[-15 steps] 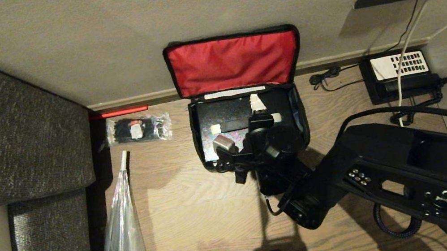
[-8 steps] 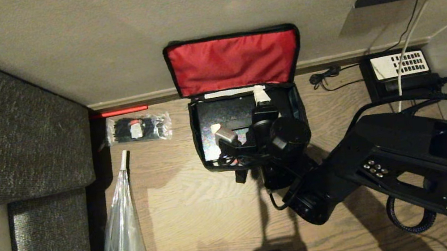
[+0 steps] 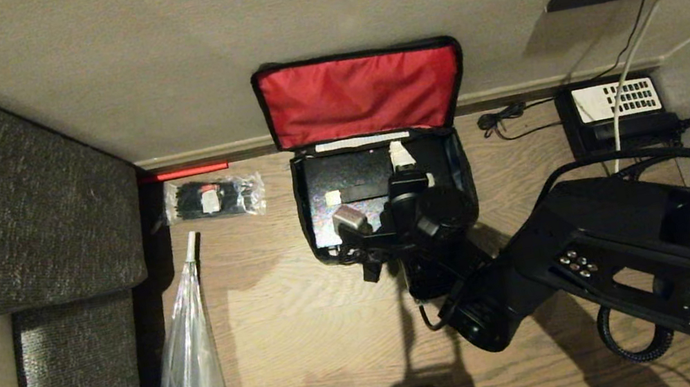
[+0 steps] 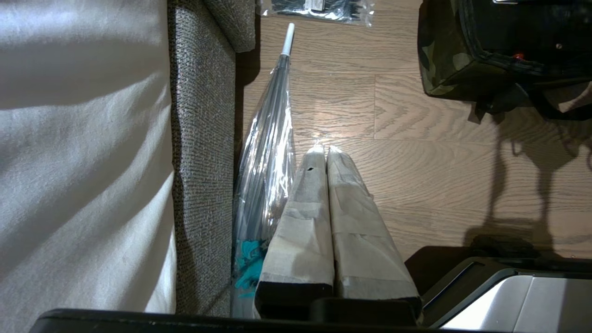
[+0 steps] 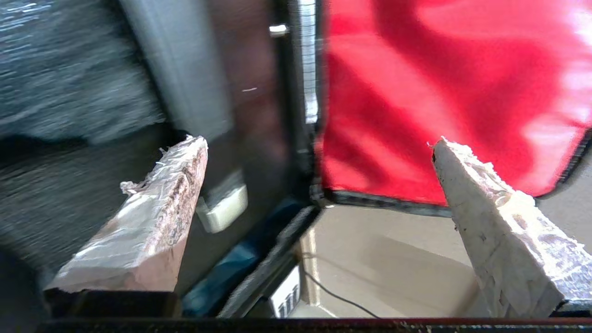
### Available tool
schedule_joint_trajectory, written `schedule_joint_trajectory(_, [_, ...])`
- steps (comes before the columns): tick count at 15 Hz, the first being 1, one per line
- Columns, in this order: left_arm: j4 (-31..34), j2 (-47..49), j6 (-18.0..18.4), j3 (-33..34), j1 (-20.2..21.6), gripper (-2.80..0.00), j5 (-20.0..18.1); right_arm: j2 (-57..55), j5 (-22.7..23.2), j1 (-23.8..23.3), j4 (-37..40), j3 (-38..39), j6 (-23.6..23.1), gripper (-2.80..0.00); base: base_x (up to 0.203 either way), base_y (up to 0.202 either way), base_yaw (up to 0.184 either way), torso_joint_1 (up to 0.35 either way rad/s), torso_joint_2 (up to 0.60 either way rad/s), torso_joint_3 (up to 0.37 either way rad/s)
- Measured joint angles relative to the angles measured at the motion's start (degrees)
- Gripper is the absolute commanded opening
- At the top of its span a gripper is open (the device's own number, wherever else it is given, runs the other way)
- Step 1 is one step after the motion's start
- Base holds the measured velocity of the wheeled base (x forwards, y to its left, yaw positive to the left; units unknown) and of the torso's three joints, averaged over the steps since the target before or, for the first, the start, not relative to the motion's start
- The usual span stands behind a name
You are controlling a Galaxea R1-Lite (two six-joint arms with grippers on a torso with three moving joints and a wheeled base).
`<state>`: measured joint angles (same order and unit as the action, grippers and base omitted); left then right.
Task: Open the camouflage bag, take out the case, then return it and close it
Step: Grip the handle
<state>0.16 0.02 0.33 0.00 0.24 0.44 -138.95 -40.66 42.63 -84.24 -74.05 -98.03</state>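
**Head view: right tool drifts back toward the near side of the open bag**

Head view shows the boxy camouflage fabric bag on the wooden floor against the far wall, its red-lined lid flipped up and leaning on that wall. Compared with half a second ago, the right tool has pulled slightly back from the bag's far rim toward the near side; a second ago it sat in about the place it holds now, so the reach went out and came back. The bag, lid and case have not shifted. In the right wrist view its taped fingers stand wide apart with nothing between them, hovering over the bag's interior by the lid hinge. My reading is that the bag is open but the case is not yet gripped, and the arm is hunting for a hold.

The flat black rectangular hard case lies inside the bag, filling most of its footprint, with a speckled sheen on its left part and a dark strip with pale ends across it; the arm covers its right part. Its latch I cannot make out.

The left tool hangs parked over the floor near a clear-wrapped umbrella, fingers pressed together and empty.
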Motion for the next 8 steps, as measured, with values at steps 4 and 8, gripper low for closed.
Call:
schedule_joint_trajectory(4, [0.02,0.00,0.00,0.00,0.00,-2.80,-0.02,-0.63,-0.09,0.17,0.06,0.60,0.65,0.00,0.000,0.000,0.000,0.000,0.00,0.000])
schedule_joint_trajectory(8, [0.05,0.00,0.01,0.00,0.00,-2.80,-0.02,-2.36,-0.27,0.15,-0.50,-0.66,0.60,0.00,0.000,0.000,0.000,0.000,0.00,0.000])
